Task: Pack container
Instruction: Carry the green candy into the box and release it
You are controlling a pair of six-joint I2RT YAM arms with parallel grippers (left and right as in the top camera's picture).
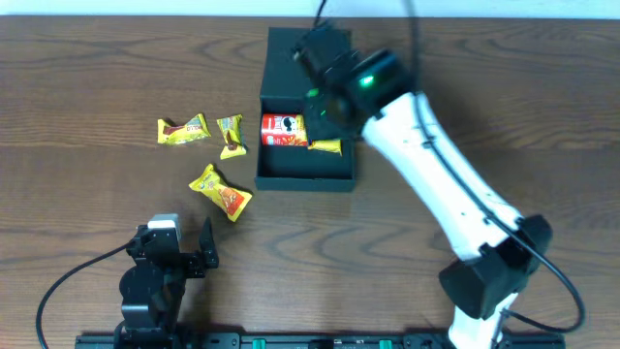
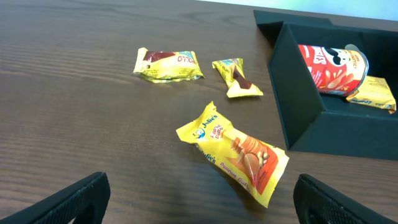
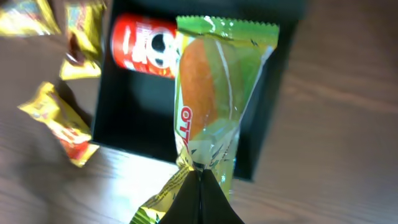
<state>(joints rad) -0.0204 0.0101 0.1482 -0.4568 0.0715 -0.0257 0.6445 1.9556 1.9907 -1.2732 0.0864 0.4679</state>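
Over the container (image 1: 305, 165) — right hand (image 3: 200, 186) clenched on a green snack packet (image 3: 217, 93) | container open on the desk (image 1: 552, 97), directly beneath that hand | left hand (image 1: 184, 242) released — well apart from the container, gripping nothing

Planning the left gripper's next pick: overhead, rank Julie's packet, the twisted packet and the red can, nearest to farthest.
1. Julie's packet, just ahead of the left gripper.
2. The twisted packet, farther up, left of the container.
3. The red can, inside the container.
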